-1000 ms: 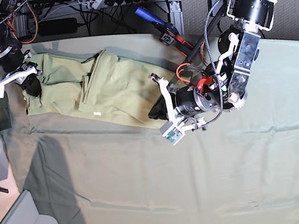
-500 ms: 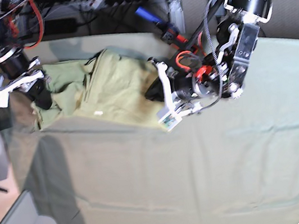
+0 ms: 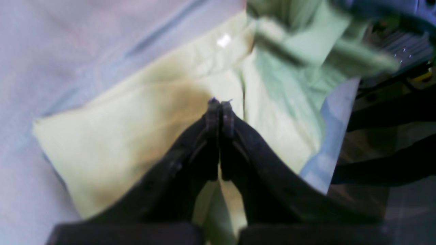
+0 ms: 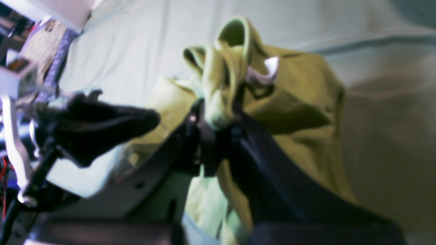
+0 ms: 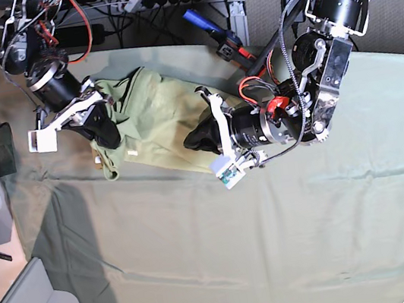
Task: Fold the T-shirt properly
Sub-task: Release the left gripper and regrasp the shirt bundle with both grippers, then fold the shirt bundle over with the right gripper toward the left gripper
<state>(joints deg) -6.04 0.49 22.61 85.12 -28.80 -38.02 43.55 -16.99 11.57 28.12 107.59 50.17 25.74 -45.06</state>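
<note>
T-shirt (image 5: 157, 120) bunched between both arms

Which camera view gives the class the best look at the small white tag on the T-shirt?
The right wrist view: the white tag stands large on the bunched T-shirt, just above the right end effector gripping the cloth. The left wrist view shows only a blurred white speck; the base view shows a tiny mark.
</note>
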